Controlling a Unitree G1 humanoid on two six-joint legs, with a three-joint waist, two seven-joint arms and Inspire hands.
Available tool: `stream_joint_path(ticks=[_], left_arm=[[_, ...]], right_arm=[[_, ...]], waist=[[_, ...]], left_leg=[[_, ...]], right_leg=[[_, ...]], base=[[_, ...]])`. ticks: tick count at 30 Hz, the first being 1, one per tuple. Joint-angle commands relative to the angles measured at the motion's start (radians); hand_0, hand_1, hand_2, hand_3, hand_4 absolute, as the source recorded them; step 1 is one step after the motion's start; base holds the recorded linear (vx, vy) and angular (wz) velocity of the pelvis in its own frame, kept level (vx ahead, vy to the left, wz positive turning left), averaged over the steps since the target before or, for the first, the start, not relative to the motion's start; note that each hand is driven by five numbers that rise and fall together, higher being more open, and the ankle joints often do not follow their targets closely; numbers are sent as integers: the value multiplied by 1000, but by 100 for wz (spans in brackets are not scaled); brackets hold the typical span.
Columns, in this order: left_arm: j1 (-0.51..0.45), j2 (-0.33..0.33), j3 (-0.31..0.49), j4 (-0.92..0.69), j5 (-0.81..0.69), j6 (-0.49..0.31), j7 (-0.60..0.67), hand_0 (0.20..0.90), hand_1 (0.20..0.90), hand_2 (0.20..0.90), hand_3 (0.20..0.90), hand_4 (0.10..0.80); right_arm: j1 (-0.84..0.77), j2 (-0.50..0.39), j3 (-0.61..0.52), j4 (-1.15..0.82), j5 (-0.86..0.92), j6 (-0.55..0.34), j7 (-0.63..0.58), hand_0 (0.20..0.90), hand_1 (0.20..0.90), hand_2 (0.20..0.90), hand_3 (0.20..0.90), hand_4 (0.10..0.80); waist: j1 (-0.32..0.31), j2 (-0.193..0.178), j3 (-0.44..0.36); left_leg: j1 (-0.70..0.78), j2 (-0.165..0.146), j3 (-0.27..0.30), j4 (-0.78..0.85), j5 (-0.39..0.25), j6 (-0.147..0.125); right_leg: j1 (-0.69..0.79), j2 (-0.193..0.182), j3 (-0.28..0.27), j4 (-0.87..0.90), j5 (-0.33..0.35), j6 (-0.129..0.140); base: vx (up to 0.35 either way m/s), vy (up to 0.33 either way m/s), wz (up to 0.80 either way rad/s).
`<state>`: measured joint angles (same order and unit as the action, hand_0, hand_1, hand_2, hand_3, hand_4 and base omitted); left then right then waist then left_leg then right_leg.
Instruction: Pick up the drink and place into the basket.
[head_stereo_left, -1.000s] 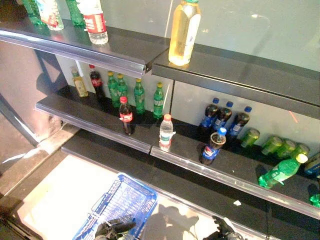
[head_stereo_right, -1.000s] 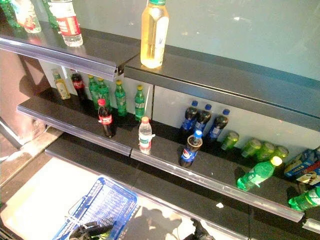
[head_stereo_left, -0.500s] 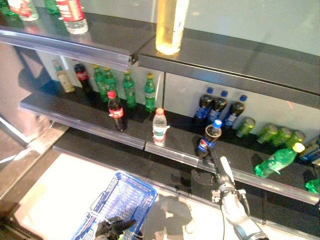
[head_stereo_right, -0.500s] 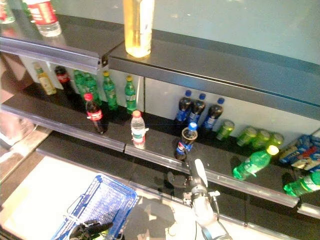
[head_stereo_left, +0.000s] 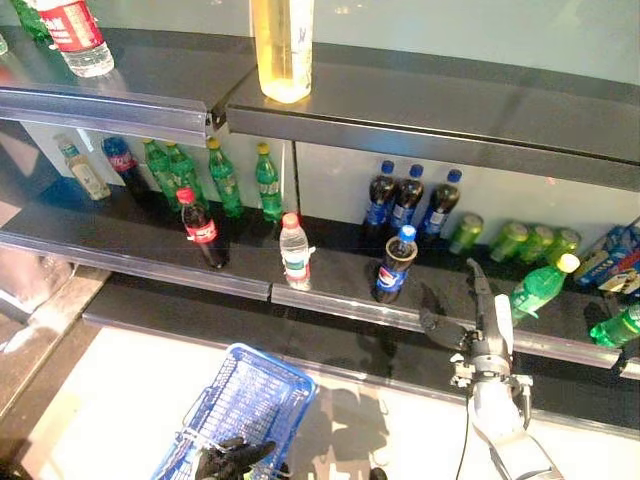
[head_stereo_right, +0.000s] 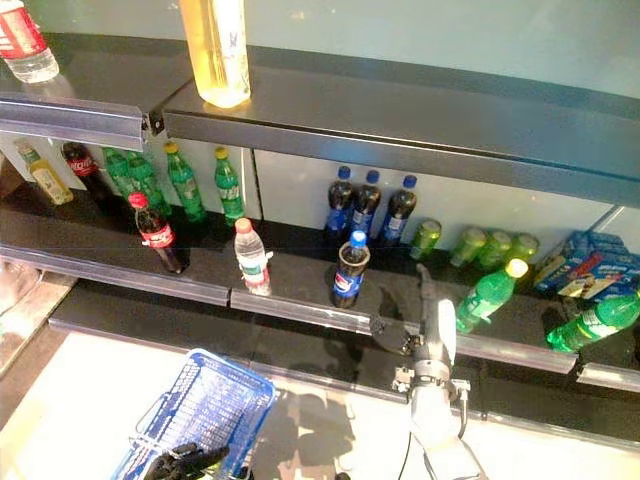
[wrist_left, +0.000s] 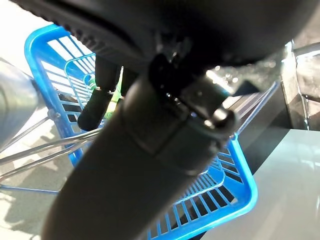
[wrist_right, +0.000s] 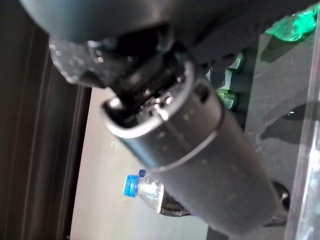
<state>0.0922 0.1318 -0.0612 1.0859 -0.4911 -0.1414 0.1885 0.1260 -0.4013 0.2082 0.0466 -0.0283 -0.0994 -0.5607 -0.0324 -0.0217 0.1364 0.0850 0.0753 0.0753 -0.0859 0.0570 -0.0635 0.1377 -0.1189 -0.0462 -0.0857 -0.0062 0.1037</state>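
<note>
Now right hand (head_stereo_left: 487, 330) higher, fingers straight, beside blue-capped cola bottle (head_stereo_left: 393, 266).

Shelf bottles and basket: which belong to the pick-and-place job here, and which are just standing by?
In play:
blue-capped cola bottle, nearest the open right hand
blue basket, handle held by left hand

Standing by:
water bottle
red-capped cola bottle
tall yellow drink
tilted green bottle

Cola bottle (head_stereo_left: 394, 265) stands at the shelf (head_stereo_left: 340, 300) front, water bottle (head_stereo_left: 294, 252) to its left, basket (head_stereo_left: 240, 405) hanging from the left hand below
</note>
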Motion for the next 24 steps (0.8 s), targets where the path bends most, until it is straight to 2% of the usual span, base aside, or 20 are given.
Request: stream_joint_path(ticks=[1,5,12,17,24], left_arm=[[61,18,-45,32,2,-24,8,300,300,300,200,100],[60,17,-63,18,-2,-20,10,300,300,300,200,100],[8,35,-125,-48,-41,-14,37,300,300,300,200,100],[-38,51,-160,-76,-71,-35,36,300,300,300,200,100],[-103,59,-199,-102,-117,-79,20,300,300,300,200,100]], right_arm=[[-119,-52,-34,-193,31,-131,-90,900,900,900,900,800],[-141,-49,-16,-184,41,-131,-101,900,900,900,900,800],[-256,-35,19,-133,61,-188,-223,900,900,900,900,800],[-383,-36,14,-94,56,-186,-299,900,900,900,900,800],[-547,-44,9,-36,26,-140,-367,900,900,900,900,800]], waist=[[43,2,18],[50,9,41],[72,22,160],[85,35,236],[91,55,319]], left_leg=[[-9,48,-49,65,-62,-10],[-49,41,-70,121,-67,-6],[-168,4,-115,245,-76,11],[-263,-27,-140,319,-76,20],[-344,-51,-148,351,-62,28]], right_leg=[[-93,-59,-42,79,52,24],[-125,-57,-48,142,31,8],[-230,-47,-66,295,-19,-29],[-307,-48,-74,362,-27,-49],[-378,-44,-70,390,-21,-65]], base=[[0,0,0],[0,0,0],[-99,3,5],[-147,3,10],[-119,27,-2]])
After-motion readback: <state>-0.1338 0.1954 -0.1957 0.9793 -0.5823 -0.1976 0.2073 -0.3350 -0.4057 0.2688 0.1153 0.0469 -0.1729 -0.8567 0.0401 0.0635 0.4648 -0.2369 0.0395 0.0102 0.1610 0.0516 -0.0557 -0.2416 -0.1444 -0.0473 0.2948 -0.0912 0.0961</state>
